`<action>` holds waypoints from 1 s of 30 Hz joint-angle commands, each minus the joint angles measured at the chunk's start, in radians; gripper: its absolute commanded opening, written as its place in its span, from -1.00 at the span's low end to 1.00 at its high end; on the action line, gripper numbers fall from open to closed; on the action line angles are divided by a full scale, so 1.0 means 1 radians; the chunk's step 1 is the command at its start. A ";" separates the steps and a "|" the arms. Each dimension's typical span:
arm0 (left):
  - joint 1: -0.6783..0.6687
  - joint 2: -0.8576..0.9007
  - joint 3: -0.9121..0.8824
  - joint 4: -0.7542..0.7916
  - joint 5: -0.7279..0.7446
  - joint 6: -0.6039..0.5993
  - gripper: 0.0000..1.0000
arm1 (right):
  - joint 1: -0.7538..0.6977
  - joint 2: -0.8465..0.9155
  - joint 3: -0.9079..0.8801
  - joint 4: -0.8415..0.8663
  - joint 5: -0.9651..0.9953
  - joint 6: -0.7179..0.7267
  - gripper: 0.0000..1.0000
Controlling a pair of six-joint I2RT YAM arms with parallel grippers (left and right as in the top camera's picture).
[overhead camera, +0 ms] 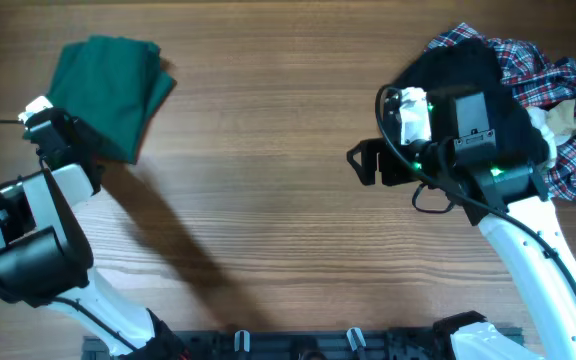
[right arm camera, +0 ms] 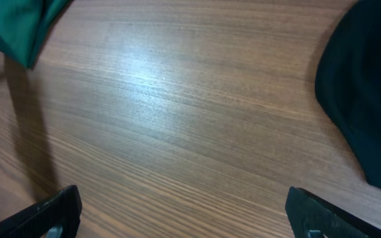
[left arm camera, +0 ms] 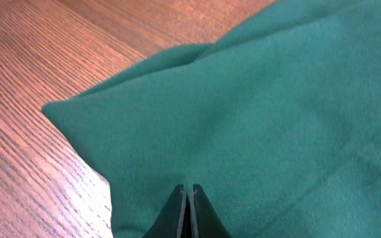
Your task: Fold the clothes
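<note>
Two pincers. The left pincer [left arm camera: 189, 193] is squeezed tight, tips touching the soft dark green folded cloth [left arm camera: 263, 112] just ahead. The right pincer [right arm camera: 190, 215] is spread wide over the brown wooden table [right arm camera: 177, 99], black cloth [right arm camera: 369, 99] farther right.

No text, brand, number or sign was legible in any view. The green garment [overhead camera: 108, 85], black garment [overhead camera: 465, 62], plaid shirt [overhead camera: 566, 78] and wooden table [overhead camera: 268, 130] carried no readable marking.

Green garment [overhead camera: 106, 92] folded, top left; black garment [overhead camera: 460, 64], plaid shirt [overhead camera: 573, 80] right.
</note>
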 commanded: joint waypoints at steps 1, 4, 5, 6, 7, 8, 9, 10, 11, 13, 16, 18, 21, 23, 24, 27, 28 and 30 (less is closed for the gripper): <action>-0.037 -0.161 0.000 0.000 0.026 -0.021 -0.92 | -0.002 -0.004 0.021 0.010 -0.013 -0.019 0.99; -0.079 -0.439 0.002 -0.142 0.027 -0.100 -0.80 | -0.002 -0.004 0.021 0.027 -0.014 -0.020 1.00; -0.103 -0.532 0.002 -0.235 0.027 -0.145 -0.74 | -0.002 -0.005 0.021 0.043 -0.014 -0.018 1.00; -0.127 -0.607 0.002 -0.315 0.037 -0.182 -0.66 | -0.002 -0.006 0.021 0.058 -0.016 -0.018 0.99; -0.157 -0.692 0.002 -0.400 0.082 -0.208 -0.46 | -0.002 -0.008 0.021 0.086 -0.016 -0.018 0.99; -0.185 -0.756 0.002 -0.470 0.155 -0.207 -0.21 | -0.002 -0.013 0.021 0.108 -0.017 -0.016 1.00; -0.218 -0.819 0.002 -0.533 0.238 -0.207 0.05 | -0.002 -0.019 0.021 0.118 -0.017 -0.017 1.00; -0.257 -0.884 0.002 -0.614 0.336 -0.207 0.22 | -0.002 -0.029 0.021 0.130 -0.014 -0.018 0.99; -0.296 -0.936 0.002 -0.696 0.399 -0.207 0.39 | -0.002 -0.040 0.021 0.136 0.005 -0.021 0.99; -0.367 -0.986 0.002 -0.875 0.417 -0.203 0.47 | -0.002 -0.047 0.021 0.116 0.010 -0.020 0.99; -0.431 -1.000 0.002 -0.989 0.520 -0.199 0.47 | -0.002 -0.066 0.021 0.119 0.045 -0.018 0.99; -0.467 -1.073 0.002 -0.944 0.637 -0.196 0.79 | -0.002 -0.082 0.021 0.161 0.138 -0.019 1.00; -0.496 -1.256 0.002 -0.917 0.636 -0.171 0.99 | -0.002 -0.078 0.021 0.177 0.364 -0.019 0.99; -0.495 -1.381 0.002 -0.926 0.628 -0.143 1.00 | -0.002 -0.070 0.021 0.178 0.382 -0.019 1.00; -0.495 -1.433 0.002 -0.942 0.618 -0.143 1.00 | -0.002 -0.066 0.021 0.177 0.382 -0.019 0.99; -0.495 -1.513 0.002 -1.036 0.611 -0.154 1.00 | -0.002 -0.062 0.021 0.178 0.382 -0.019 0.99; -0.495 -1.510 0.002 -1.041 0.610 -0.153 1.00 | -0.002 -0.062 0.021 0.178 0.382 -0.019 0.99; -0.495 -1.509 0.002 -1.048 0.610 -0.153 0.99 | -0.002 -0.062 0.021 0.178 0.382 -0.018 0.99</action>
